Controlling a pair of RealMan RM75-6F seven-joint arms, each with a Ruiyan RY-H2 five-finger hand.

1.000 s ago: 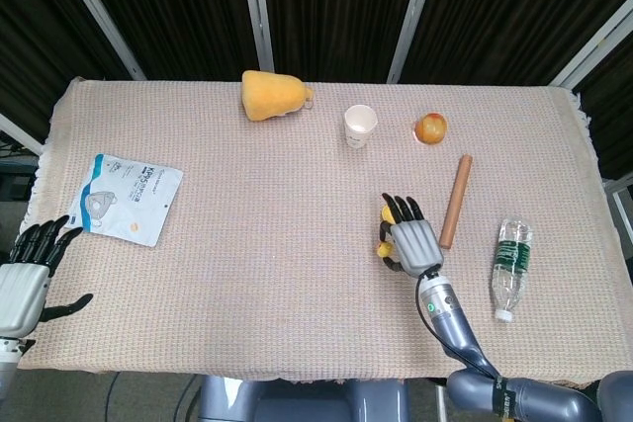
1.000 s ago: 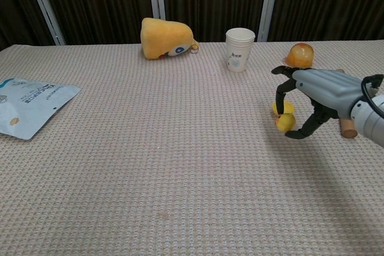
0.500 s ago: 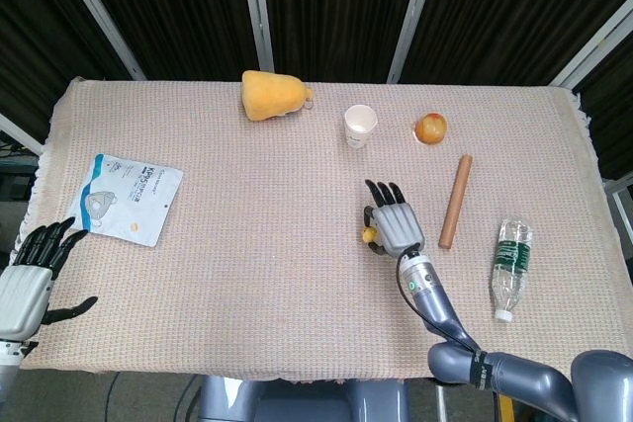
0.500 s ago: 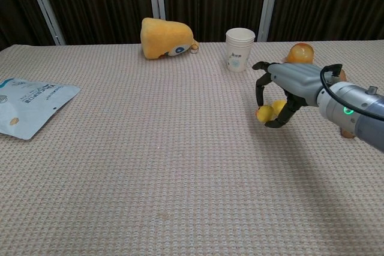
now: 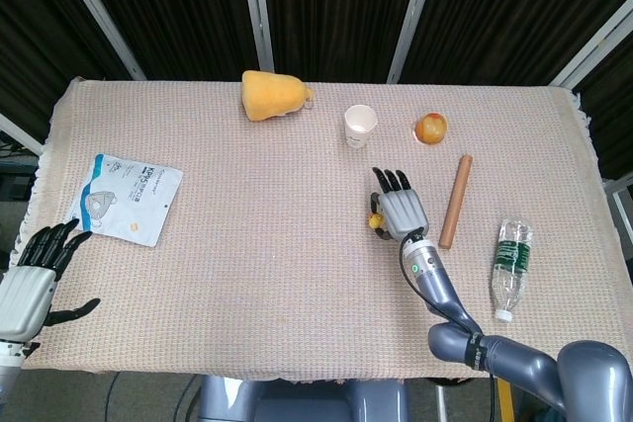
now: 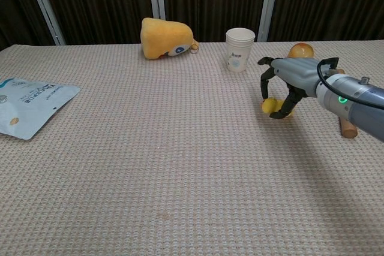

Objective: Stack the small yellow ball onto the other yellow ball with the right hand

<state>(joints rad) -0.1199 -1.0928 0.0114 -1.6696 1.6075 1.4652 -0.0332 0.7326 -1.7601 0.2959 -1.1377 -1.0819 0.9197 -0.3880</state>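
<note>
My right hand (image 6: 289, 78) reaches over the right middle of the table, fingers curled down, and pinches the small yellow ball (image 6: 268, 105) just above the cloth. The other yellow ball (image 6: 281, 113) lies right behind it, mostly hidden by the fingers; whether the two touch I cannot tell. From the head view, the right hand (image 5: 402, 212) covers both balls except a yellow sliver (image 5: 375, 221) at its left edge. At the table's near left corner, my left hand (image 5: 30, 279) hangs with fingers spread, holding nothing.
A yellow plush toy (image 5: 270, 95), a paper cup (image 5: 360, 126) and a round orange fruit (image 5: 430, 127) line the far edge. A wooden stick (image 5: 455, 201) lies just right of the hand, a water bottle (image 5: 511, 269) further right. A mask packet (image 5: 129, 198) lies at left.
The right hand carried the small ball first leftward, then away toward the other ball, and now sits lower beside it. The left hand barely moved.
</note>
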